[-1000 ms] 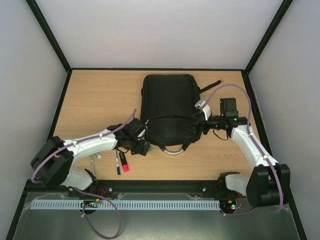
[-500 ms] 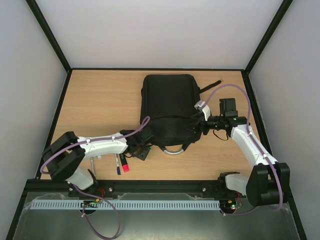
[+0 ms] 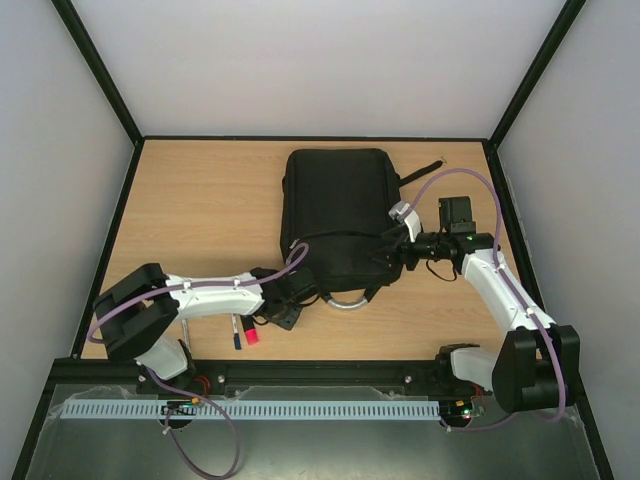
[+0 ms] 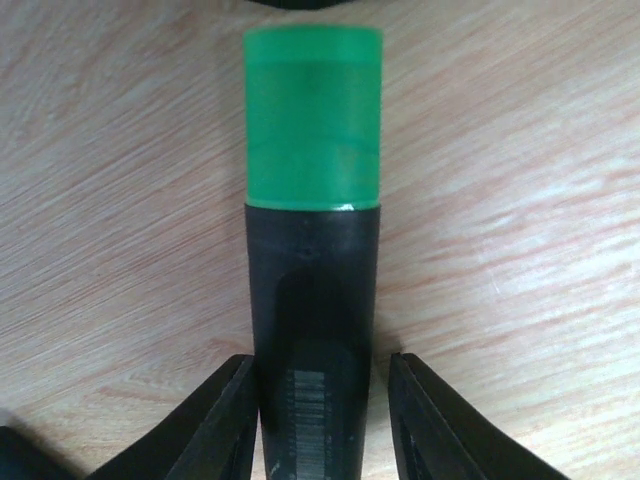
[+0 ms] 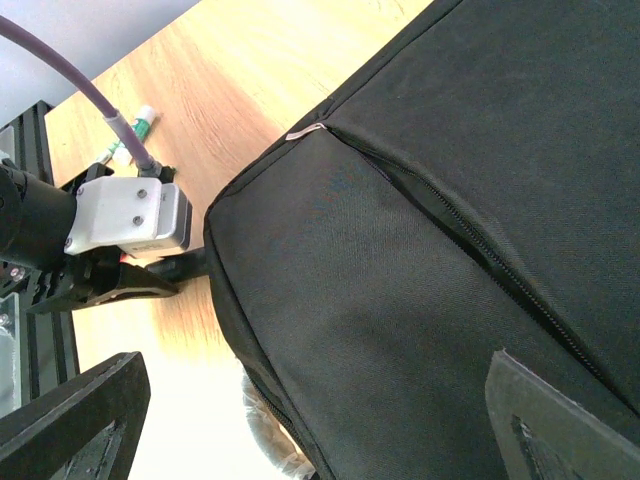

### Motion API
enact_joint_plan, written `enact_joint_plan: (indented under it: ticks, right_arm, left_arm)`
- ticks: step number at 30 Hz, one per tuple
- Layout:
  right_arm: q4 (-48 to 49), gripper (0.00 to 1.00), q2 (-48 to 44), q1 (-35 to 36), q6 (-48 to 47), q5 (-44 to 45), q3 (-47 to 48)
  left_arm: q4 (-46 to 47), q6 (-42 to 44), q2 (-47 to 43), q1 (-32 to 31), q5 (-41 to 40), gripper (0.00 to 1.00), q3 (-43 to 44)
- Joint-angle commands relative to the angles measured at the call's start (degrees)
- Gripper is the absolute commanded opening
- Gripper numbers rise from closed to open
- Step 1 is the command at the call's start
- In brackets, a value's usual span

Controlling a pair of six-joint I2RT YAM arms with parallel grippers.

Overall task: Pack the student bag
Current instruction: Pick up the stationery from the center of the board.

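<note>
Near the front edge of the table [image 3: 190,200], a red-capped marker [image 3: 251,336] and a dark pen [image 3: 236,335] lie side by side close to the left arm. Just beyond them the left gripper [image 4: 318,360] sits low over the wood. Its fingers [image 4: 215,420] stand close on either side of a black marker with a green cap [image 4: 313,200]. One finger touches the barrel and a sliver of table shows beside the other, so I cannot tell whether it is clamped. Further on, the student bag [image 3: 338,215] lies flat mid-table, its grey handle [image 3: 345,301] toward the arms. The right gripper [image 5: 315,360] hovers over the bag's right side, jaws spread wide, holding nothing.
</note>
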Motion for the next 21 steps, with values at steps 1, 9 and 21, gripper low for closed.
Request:
enact_joint_plan:
  ticks: [1,9,21]
  right_arm:
    - [-1.9,0.92,0.3,-0.2,-0.8,-1.5,1.0]
    - [-1.9,0.91,2.2,-0.2,3.0,6.0,5.6]
    - [-4.4,0.84,10.6,5.9,-5.5,32.3,15.7]
  left_arm:
    - [-2.4,-2.1,1.6,-0.4,-2.2,0.35,1.6]
    - [-2.5,-2.8,2.5,-0.4,-1.2,0.23,2.1]
    - [-10.2,-3.6,-9.7,-2.2,7.6,0.14,0.6]
